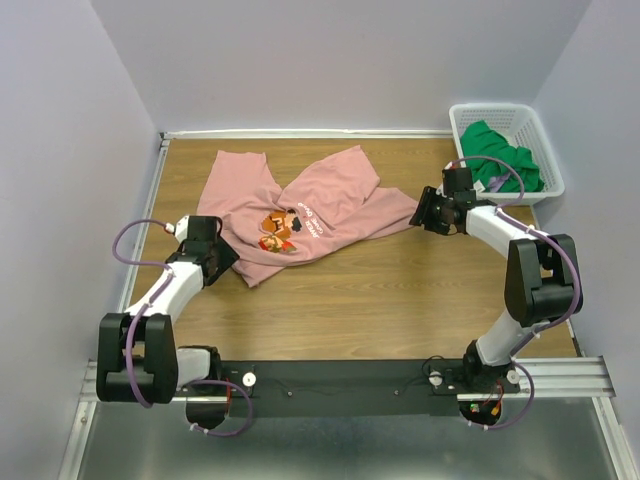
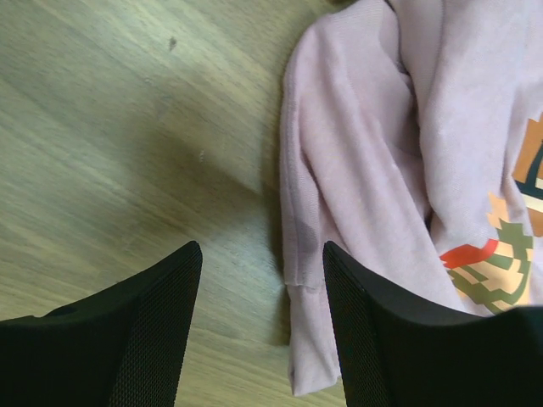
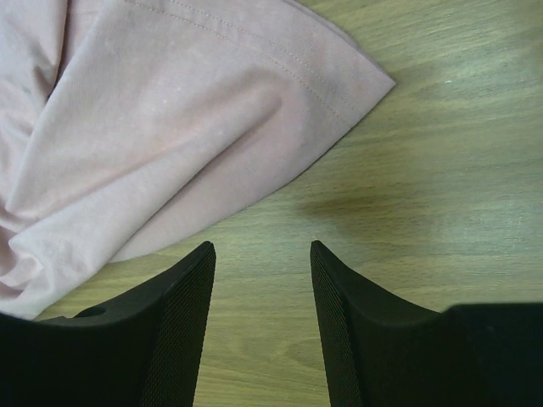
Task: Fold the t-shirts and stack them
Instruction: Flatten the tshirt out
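Observation:
The dusty-pink t-shirt (image 1: 300, 205) lies crumpled on the wooden table, its cartoon print (image 1: 282, 228) facing up. The bright green t-shirt (image 1: 500, 155) lies bunched in the white basket at the back right. My left gripper (image 1: 226, 256) is open at the pink shirt's left lower edge; in the left wrist view a folded hem (image 2: 307, 288) lies between the fingers, nearer the right one. My right gripper (image 1: 424, 212) is open just off the shirt's right corner (image 3: 339, 80), with bare wood between its fingers.
The white lattice basket (image 1: 540, 140) stands at the back right corner, right behind my right arm. Lilac walls close in the table on the left, back and right. A metal rail runs along the near edge.

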### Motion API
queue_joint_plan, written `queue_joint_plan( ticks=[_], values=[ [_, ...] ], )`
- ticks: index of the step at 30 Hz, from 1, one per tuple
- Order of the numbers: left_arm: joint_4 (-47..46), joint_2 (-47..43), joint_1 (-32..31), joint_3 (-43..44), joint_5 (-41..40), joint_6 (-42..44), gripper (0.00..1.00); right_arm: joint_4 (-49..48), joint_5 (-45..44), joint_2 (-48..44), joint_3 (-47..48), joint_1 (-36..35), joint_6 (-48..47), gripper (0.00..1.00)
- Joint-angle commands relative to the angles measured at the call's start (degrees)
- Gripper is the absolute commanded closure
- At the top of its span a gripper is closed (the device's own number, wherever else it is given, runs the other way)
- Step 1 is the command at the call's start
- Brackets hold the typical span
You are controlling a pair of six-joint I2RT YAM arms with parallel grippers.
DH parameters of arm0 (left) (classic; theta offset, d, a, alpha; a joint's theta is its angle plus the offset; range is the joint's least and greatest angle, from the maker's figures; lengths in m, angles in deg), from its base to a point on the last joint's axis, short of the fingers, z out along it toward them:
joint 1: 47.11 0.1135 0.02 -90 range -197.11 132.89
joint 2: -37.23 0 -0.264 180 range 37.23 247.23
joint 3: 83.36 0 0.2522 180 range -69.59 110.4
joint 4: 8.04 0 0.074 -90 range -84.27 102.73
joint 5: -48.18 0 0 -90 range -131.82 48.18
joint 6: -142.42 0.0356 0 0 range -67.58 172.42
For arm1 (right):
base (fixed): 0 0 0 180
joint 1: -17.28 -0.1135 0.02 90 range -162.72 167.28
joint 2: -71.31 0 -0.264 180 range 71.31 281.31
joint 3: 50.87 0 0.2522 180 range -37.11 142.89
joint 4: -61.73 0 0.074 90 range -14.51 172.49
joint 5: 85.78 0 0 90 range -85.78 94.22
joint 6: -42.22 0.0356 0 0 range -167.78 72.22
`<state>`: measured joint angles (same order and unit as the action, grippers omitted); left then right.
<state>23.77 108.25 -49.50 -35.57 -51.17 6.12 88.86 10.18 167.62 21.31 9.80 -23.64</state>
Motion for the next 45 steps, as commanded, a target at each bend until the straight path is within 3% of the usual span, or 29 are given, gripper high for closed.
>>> queue_joint_plan(
  ticks=[1,10,17,20,24,32,45],
  values=[
    [-2.3,1.0,-0.5,0.3,2.2,-0.4,0.33,0.7,-2.0,-0.2,-0.8,0.1,-0.4,0.43],
    [-3.7,2.8,-2.6,-0.2,3.1,-1.1,0.43,0.7,-3.0,0.5,-0.8,0.1,-0.8,0.43],
    [-3.6,2.0,-3.1,-1.3,1.7,-1.7,0.68,0.7,-3.7,0.9,-0.7,0.1,-0.8,0.43],
    [-2.8,0.9,-3.1,-1.5,1.0,-1.6,0.86,0.7,-4.9,1.1,-0.6,0.3,-0.8,0.43],
    [-0.9,-1.9,-3.1,-1.3,-1.1,-1.6,1.00,0.7,-5.3,1.5,0.0,1.6,-0.3,0.43],
    [2.2,-7.5,-3.1,-0.9,-3.3,-1.1,1.00,0.6,-4.3,5.5,3.2,5.3,2.3,0.43],
    [3.0,-11.1,-3.1,-1.8,-3.0,0.9,1.00,0.4,-2.3,15.4,9.6,5.2,4.2,0.43]
  ],
)
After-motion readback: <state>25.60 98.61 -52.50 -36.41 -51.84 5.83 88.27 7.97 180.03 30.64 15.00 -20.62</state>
